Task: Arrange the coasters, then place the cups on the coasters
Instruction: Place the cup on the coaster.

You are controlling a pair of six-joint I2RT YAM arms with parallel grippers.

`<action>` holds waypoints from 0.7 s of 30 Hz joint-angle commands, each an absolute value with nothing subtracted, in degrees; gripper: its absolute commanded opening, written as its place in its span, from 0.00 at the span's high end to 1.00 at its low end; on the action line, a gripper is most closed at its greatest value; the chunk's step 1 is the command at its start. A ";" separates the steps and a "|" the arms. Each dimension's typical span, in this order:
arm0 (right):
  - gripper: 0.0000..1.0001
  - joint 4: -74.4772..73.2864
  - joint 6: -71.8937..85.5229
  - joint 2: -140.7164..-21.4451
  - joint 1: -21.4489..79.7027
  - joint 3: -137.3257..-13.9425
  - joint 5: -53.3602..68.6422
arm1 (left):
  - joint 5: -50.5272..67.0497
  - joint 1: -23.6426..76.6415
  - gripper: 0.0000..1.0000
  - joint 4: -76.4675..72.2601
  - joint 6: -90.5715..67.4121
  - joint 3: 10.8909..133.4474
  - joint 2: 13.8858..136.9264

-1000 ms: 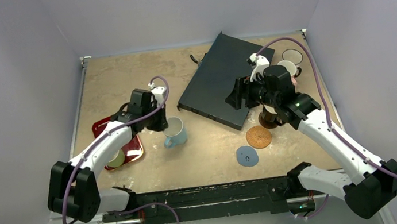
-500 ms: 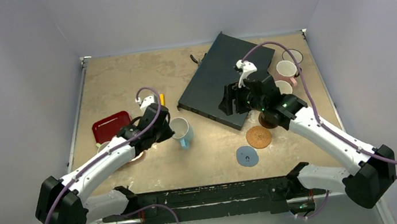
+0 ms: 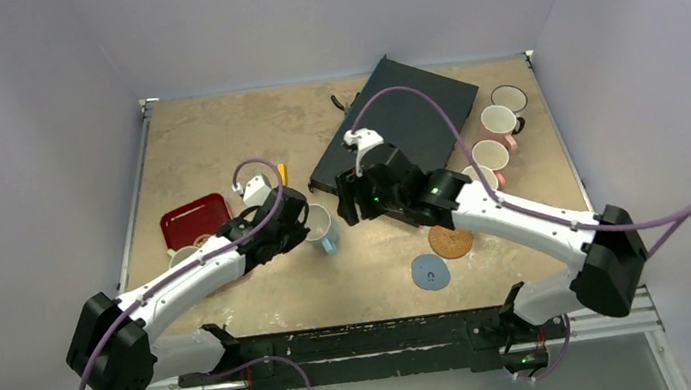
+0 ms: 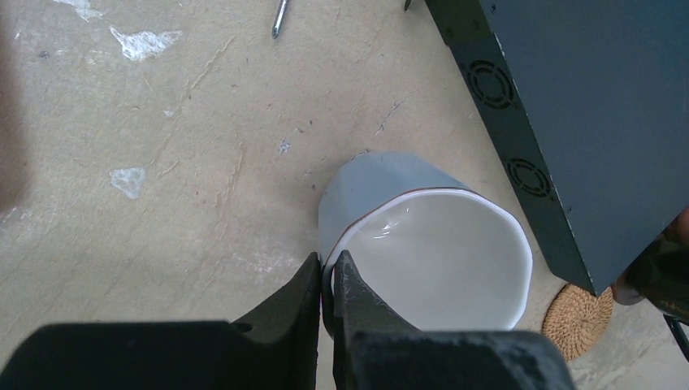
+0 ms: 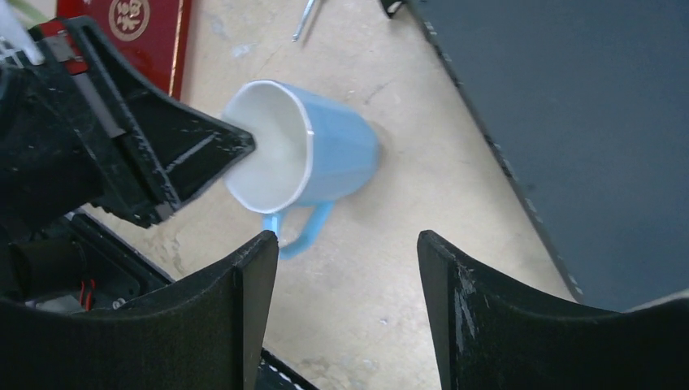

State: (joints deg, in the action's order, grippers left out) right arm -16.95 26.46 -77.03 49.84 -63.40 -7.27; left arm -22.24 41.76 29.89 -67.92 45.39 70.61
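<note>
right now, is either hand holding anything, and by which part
The left hand pinches the light blue cup by its rim, one finger inside and one outside, the cup tilted. The right hand is open near it, holding nothing.

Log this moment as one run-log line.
left hand: shut on light blue cup rim, cup tilted | right hand: open, above cup | cork coaster, blue-grey coaster: bare
</note>
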 commanded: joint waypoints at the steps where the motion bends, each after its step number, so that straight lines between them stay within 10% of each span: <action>1: 0.34 -14.85 27.21 -82.01 53.76 -68.79 -10.34 | -23.42 42.69 1.00 26.64 -71.40 46.91 70.79; 11: 0.43 -16.10 25.75 -92.98 55.43 -74.84 -15.19 | -23.25 43.43 1.00 26.64 -72.13 46.60 70.16; 21: 0.78 -20.33 25.91 -102.26 55.38 -80.04 -22.22 | -22.23 43.48 1.00 26.29 -71.27 46.67 68.79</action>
State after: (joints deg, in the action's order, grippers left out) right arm -18.52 26.13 -100.68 55.33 -77.30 -17.74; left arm -22.72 43.20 29.04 -70.41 45.43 70.81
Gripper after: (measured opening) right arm 0.269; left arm 0.038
